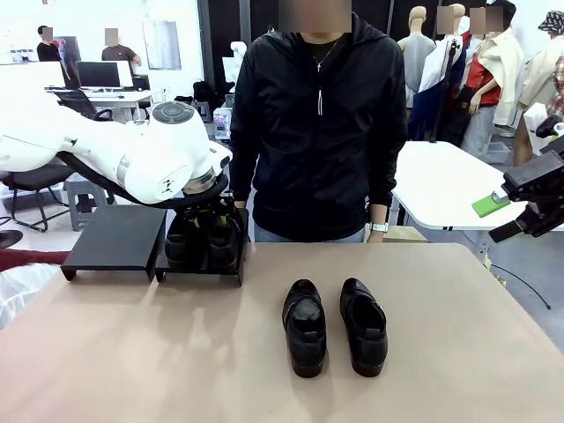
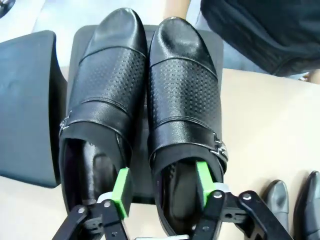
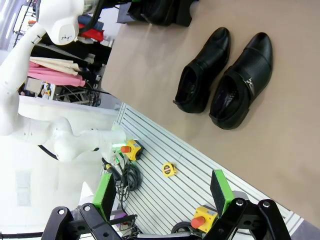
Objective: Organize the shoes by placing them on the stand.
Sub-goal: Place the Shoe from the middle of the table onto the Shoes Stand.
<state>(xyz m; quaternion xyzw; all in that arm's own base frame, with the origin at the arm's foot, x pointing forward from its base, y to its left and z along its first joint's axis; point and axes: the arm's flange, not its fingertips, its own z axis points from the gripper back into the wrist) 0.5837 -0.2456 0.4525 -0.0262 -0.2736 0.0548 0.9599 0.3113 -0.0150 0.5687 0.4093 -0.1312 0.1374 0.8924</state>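
Near the worktop (image 1: pixel 132 352) front, two shoes (image 1: pixel 305 328) lie loose; the right pincer (image 3: pixel 164 192) hangs apart, empty. Farther back, the left pincer (image 2: pixel 162 187) stands apart astride the collar wall of one shoe (image 2: pixel 182 100) on the stand (image 1: pixel 115 236): a straight vertical withdrawal should avoid dragging it

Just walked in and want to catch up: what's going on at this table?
The left claw is open over two shoes set side by side on the stand's right section, one pad inside a shoe. Two more shoes lie on the table. The right claw is open and empty, off to the side. A person stands at the far side.
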